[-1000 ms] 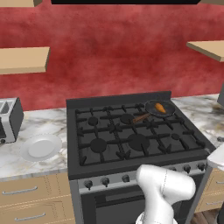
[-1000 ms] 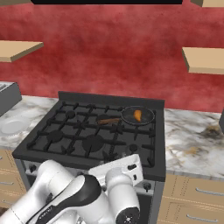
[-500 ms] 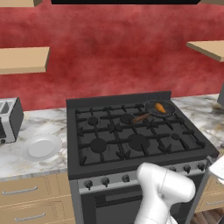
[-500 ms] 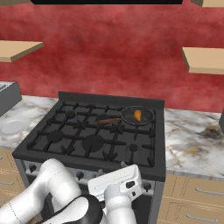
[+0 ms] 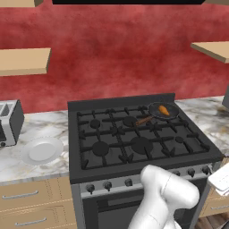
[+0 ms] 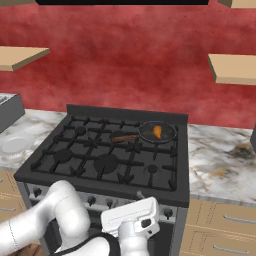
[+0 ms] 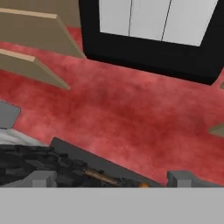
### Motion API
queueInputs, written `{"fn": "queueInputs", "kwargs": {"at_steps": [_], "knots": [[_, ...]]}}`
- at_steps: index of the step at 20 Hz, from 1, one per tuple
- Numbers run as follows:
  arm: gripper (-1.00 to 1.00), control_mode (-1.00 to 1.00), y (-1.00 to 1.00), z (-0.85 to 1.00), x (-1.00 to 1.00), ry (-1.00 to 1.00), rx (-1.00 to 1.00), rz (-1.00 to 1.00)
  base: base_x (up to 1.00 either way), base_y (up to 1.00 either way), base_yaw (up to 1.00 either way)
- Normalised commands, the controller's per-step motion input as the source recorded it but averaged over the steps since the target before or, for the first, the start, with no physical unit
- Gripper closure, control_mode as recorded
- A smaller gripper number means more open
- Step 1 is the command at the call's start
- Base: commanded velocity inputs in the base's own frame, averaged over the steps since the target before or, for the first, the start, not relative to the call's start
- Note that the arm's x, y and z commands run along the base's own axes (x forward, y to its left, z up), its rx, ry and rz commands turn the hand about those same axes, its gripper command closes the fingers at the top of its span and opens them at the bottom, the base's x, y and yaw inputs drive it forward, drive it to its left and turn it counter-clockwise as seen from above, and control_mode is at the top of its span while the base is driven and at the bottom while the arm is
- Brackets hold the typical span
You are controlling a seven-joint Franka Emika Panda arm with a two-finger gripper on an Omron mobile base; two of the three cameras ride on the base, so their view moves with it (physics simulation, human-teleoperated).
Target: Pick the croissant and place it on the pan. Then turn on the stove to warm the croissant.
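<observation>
Since the earlier frames the arm has drawn down and back toward the front of the stove (image 5: 138, 138): in the right base view the hand now hangs low before the knob row, where a second ago it sat higher. Nothing on the stove has shifted.

The croissant (image 5: 164, 110) lies inside the pan (image 5: 163, 111), which sits on the back right burner with its wooden handle pointing toward the middle of the grates. So the first half of the job looks done. The tool (image 7: 114, 178) stands wide with nothing between its tips, and the hand view looks up across the cooktop at the red wall.

What is left, as I judge it, is the knob (image 6: 167, 213) for that burner; no flame shows under the pan. The knobs run along the silver front, just beside the lowered hand.

Further out, a white plate (image 5: 41, 150) rests bare on the worktop (image 5: 27, 167) left of the stove, near a toaster (image 5: 8, 122).
</observation>
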Motion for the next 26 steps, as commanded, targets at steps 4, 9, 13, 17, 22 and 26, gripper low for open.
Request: {"fn": "queueInputs", "kwargs": {"at_steps": [4,9,13,17,22,26], "knots": [[-1.00,-1.00,-0.24,-0.25,0.00,-0.08,0.01,0.00,0.00,0.00,0.00],[-1.00,-1.00,-0.33,-0.23,0.00,-0.04,0.02,0.02,0.00,0.00,0.00],[-1.00,-1.00,-0.34,-0.22,0.00,0.00,0.03,0.09,0.00,0.00,0.00],[-1.00,-1.00,-0.21,-0.26,0.00,0.00,0.04,0.15,0.00,0.00,0.00],[-1.00,-1.00,-0.07,-0.30,0.00,0.00,0.01,0.16,0.00,0.00,0.00],[-1.00,-1.00,0.00,-0.32,0.00,-0.10,0.00,0.06,0.00,0.00,0.00]]}}
